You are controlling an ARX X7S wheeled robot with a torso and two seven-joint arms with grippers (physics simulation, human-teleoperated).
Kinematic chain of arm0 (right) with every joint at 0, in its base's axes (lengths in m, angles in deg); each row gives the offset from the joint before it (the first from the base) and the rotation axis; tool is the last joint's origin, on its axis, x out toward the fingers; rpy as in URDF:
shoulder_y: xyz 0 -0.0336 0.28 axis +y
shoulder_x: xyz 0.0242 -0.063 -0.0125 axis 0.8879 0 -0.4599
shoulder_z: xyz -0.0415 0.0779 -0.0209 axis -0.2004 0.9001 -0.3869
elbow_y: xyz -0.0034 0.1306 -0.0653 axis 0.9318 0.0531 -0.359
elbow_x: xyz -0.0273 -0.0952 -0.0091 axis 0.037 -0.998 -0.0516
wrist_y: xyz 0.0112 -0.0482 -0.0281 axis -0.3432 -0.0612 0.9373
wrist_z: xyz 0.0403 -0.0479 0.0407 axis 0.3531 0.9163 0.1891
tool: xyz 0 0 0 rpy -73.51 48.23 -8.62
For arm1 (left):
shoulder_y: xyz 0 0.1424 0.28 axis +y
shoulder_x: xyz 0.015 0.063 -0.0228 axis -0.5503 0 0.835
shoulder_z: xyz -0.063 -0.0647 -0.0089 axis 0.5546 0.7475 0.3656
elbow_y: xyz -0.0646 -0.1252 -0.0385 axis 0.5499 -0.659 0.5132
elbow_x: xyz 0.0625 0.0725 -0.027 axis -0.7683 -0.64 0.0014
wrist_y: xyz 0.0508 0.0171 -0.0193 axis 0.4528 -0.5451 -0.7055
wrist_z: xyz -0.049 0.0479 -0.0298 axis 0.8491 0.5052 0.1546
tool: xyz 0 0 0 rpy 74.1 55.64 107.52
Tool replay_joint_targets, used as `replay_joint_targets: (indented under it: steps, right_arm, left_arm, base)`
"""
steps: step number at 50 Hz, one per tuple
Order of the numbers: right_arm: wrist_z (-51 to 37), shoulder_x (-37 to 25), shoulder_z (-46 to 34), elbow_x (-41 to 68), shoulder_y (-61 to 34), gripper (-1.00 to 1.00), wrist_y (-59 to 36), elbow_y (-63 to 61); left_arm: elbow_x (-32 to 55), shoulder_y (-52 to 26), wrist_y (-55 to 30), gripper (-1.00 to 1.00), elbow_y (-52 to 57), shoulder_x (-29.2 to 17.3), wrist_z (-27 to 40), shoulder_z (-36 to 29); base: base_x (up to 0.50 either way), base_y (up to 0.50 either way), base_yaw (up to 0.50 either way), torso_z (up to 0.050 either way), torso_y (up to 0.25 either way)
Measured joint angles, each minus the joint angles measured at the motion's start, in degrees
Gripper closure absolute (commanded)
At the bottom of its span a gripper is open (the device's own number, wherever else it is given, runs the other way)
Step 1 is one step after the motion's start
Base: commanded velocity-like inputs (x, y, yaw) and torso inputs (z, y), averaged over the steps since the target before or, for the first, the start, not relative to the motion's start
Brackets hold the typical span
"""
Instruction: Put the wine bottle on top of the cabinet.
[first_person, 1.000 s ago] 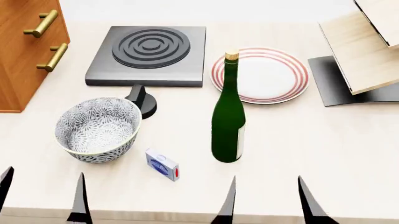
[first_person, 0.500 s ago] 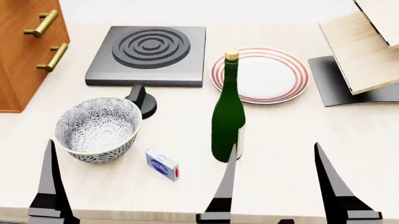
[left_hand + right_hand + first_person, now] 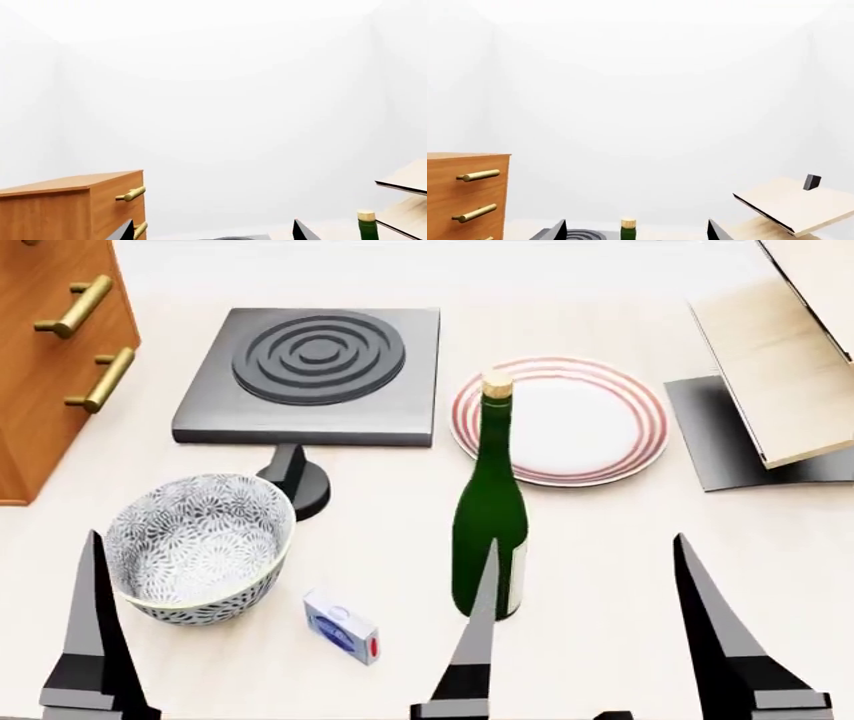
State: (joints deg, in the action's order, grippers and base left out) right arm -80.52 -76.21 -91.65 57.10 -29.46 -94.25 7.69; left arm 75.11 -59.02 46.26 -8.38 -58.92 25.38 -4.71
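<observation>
On the pale desk [image 3: 627,540], the wine bottle [image 3: 490,515] stands upright near the middle, its tan cork just in front of the red-striped plate [image 3: 587,420]. The orange-brown cabinet [image 3: 47,340] with brass bar handles rises at the far left edge, well apart from the bottle. Behind the bottle and to its left lies a dark grey hotplate [image 3: 314,370] with ringed burner, a black knob [image 3: 296,475] at its front. The patterned bowl [image 3: 200,545] sits left of the bottle, and a small blue-and-white box [image 3: 340,625] lies between them, nearer the front edge. At the right, a light-wood rack [image 3: 787,350] tilts over its black base.

The right pincer [image 3: 587,640] is spread wide and holds nothing; one of its dark fingers overlaps the bottle's lower body in the head view, though contact cannot be told. The left pincer [image 3: 210,231] is likewise apart and empty, with one finger showing beside the bowl. From the right wrist view, the bottle's cork sits between the two fingertips.
</observation>
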Motion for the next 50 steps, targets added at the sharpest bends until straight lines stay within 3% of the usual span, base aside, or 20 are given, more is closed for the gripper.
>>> replay_joint_targets:
  steps: [28,45,50]
  right_arm:
    - [-2.0,-2.0,-0.8,2.6,-0.6,-1.0,-0.5,-0.6]
    - [-3.6,-2.7,-0.9,3.4,-0.9,-1.0,0.7,-0.5]
    - [-4.0,-3.3,-1.3,3.0,-1.0,-1.0,0.7,-0.4]
  left_arm:
    - [0.8,-0.8,-1.6,-1.0,1.5,-0.9,0.8,-1.2]
    - [1.3,-1.3,-2.5,-1.0,2.2,-1.3,1.5,-1.8]
    - [1.6,-1.4,-2.6,-1.0,2.3,-1.3,1.6,-2.0]
  base:
    - [0.5,0.0,0.0,0.0,0.0]
    - [0.01,0.0,0.0,0.0,0.001]
    - [0.0,0.44,0.0,0.0,0.0]
